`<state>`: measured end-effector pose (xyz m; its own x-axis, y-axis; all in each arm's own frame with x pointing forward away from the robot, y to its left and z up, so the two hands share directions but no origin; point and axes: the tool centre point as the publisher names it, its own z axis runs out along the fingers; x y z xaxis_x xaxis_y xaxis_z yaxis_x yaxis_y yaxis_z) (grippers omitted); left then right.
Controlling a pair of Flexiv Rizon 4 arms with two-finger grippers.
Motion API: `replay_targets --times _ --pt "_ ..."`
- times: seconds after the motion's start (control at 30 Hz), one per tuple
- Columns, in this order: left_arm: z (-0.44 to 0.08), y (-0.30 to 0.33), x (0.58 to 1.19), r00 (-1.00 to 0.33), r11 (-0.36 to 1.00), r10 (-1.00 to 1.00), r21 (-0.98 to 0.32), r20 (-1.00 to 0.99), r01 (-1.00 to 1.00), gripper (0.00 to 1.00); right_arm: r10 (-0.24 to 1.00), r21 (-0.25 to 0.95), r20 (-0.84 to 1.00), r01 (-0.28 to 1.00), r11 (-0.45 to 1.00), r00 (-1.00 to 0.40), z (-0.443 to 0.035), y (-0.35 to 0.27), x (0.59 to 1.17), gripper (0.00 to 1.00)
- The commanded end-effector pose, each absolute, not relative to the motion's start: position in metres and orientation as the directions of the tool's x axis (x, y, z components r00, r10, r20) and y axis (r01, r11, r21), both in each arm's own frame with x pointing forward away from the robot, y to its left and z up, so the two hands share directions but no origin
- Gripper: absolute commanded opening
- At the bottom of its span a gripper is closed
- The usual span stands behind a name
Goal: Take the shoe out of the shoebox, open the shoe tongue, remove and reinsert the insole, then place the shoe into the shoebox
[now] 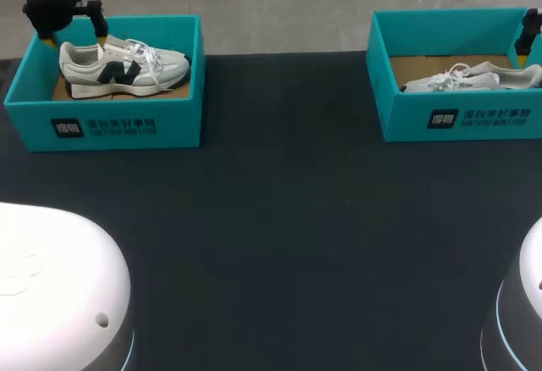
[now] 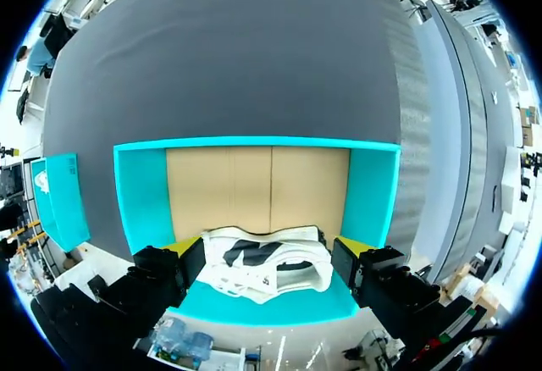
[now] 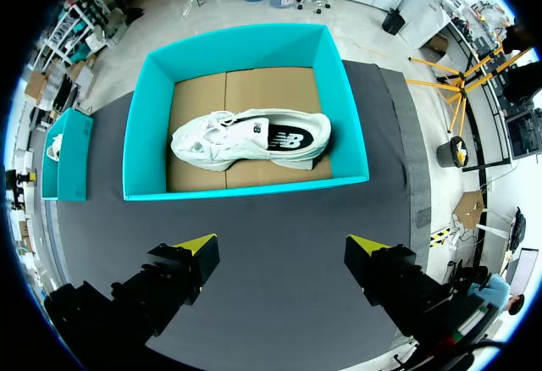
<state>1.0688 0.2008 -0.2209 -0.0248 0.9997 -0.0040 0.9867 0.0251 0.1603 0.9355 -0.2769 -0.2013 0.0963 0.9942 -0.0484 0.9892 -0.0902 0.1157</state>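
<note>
A white and grey shoe with a dark logo stands upright in the teal shoebox at the table's far left. My left gripper is down at the shoe's heel end. In the left wrist view its open fingers stand either side of the shoe, and I see no clamping by the left gripper. A second white shoe lies in the teal box at the far right. My right gripper hangs open and empty, short of that box and its shoe.
Dark cloth covers the table between the two boxes. Both boxes stand near the far edge. The white bases of my arms fill the near corners. In the right wrist view the left box shows off to one side.
</note>
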Motion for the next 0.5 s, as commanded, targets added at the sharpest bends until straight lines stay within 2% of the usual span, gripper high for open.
replay_targets --times 0.03,0.27,0.5 --pt "-0.223 0.215 1.075 -0.039 0.034 0.999 0.179 0.027 0.983 1.00 0.994 0.116 -0.047 0.989 -0.090 0.096 -0.201 -0.277 0.936 1.00" --pt "-0.232 0.236 1.097 -0.078 0.057 0.993 0.211 0.093 0.976 1.00 0.994 0.116 -0.047 0.989 -0.090 0.096 -0.201 -0.277 0.936 1.00" --pt "-0.235 0.242 1.107 -0.079 0.071 0.996 0.208 0.033 0.976 1.00 0.994 0.116 -0.047 0.989 -0.090 0.096 -0.201 -0.277 0.936 1.00"
